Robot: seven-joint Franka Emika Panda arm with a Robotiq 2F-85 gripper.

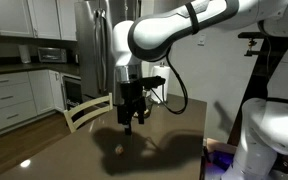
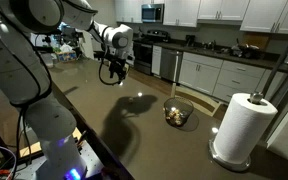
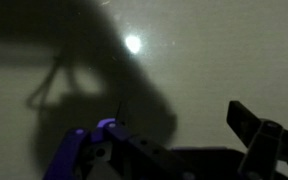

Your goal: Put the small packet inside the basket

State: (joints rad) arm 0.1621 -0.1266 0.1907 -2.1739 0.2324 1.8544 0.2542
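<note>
The small packet (image 1: 118, 150) is a tiny pale tan spot lying on the dark table, below and slightly to the side of my gripper. My gripper (image 1: 132, 118) hangs above the table, pointing down, open and empty. In an exterior view the gripper (image 2: 112, 74) is far from the basket (image 2: 178, 113), a low round dark bowl with light bits in it. The wrist view shows my open jaws (image 3: 164, 125) over bare table and shadow. Neither the packet nor the basket shows there.
A white paper towel roll (image 2: 242, 128) stands on the table beyond the basket. A pale wooden chair (image 1: 86, 110) sits at the table's far edge. Kitchen cabinets (image 1: 9, 95) and a fridge (image 1: 92, 45) lie behind. A lamp glare (image 3: 133, 43) shines on the table.
</note>
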